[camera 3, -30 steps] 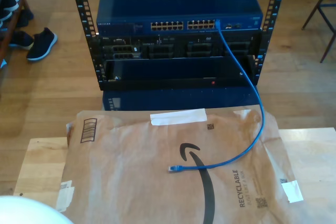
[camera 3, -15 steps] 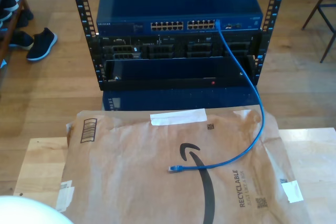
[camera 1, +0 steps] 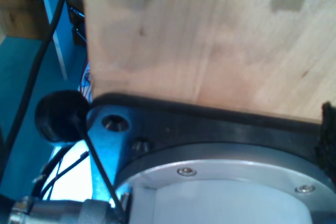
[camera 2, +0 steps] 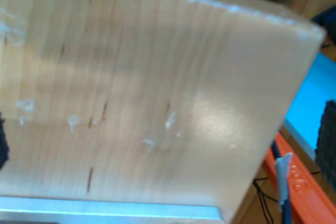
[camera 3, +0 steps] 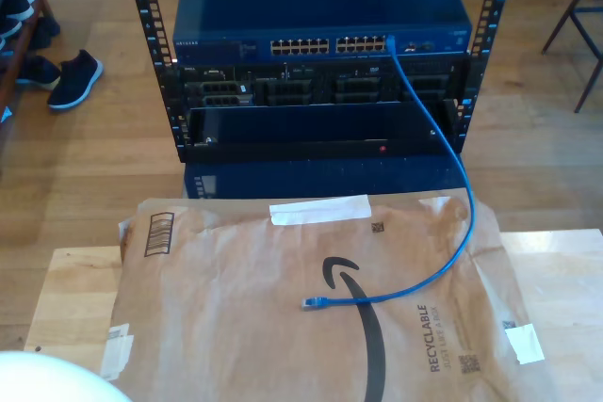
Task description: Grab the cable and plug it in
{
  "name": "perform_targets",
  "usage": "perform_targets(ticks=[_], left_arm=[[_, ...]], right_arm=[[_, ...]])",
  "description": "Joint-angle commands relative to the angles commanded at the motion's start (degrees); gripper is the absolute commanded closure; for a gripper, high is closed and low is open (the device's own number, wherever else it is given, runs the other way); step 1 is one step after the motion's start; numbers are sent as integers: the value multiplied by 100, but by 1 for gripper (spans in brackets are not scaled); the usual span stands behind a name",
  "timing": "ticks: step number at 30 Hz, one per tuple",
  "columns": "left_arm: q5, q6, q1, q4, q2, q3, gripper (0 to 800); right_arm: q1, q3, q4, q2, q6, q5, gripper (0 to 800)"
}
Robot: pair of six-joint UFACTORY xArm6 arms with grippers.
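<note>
Presently, the blue ethernet cable [camera 3: 443,261] runs from a port at the exterior view's right end of the network switch [camera 3: 320,21] in the rack [camera 3: 320,72], drops in front of the lower rack units, then curves across the brown paper mailer [camera 3: 311,308] spread over the wooden desk [camera 3: 71,294]. Its free plug [camera 3: 313,302] lies flat on the mailer, just beside the printed black arrow logo, near the middle of the desk. The far end sits seated in the switch port. Nothing touches the loose plug.

A white tape strip [camera 3: 318,209] lies on the mailer's edge nearest the rack. Dark shoes [camera 3: 73,77] stand on the wood floor at the exterior view's left; a chair leg [camera 3: 589,16] shows at the exterior view's right.

First wrist view: close against pale wood [camera 1: 210,40], with a black bracket [camera 1: 210,124] and a round metal flange [camera 1: 226,182] below it, black cords [camera 1: 31,77] alongside. My first end effector's fingers are wide open.

Second wrist view: blurred pale wooden surface [camera 2: 147,93], an orange bar [camera 2: 294,177] past its edge. My second end effector is likewise wide open.
</note>
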Motion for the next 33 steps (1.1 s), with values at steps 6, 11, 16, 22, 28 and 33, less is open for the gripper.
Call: perform_targets(ticks=[6, 11, 16, 22, 28, 33], left_arm=[[0, 0, 9, 0, 0, 0, 0], [0, 0, 9, 0, 0, 0, 0], [0, 0, 9, 0, 0, 0, 0], [-9, 0, 0, 0, 0, 0, 0], [0, 0, 9, 0, 0, 0, 0], [0, 0, 0, 0, 0, 0, 0]], right_arm=[[-35, 18, 149, 149, 44, -35, 4], [-26, 35, 123, 141, 35, -53, 3], [-26, 26, 123, 141, 35, -44, 3], [-26, 26, 123, 141, 35, -44, 3], [-26, 35, 123, 141, 35, -53, 3], [-26, 35, 123, 141, 35, -44, 3]])
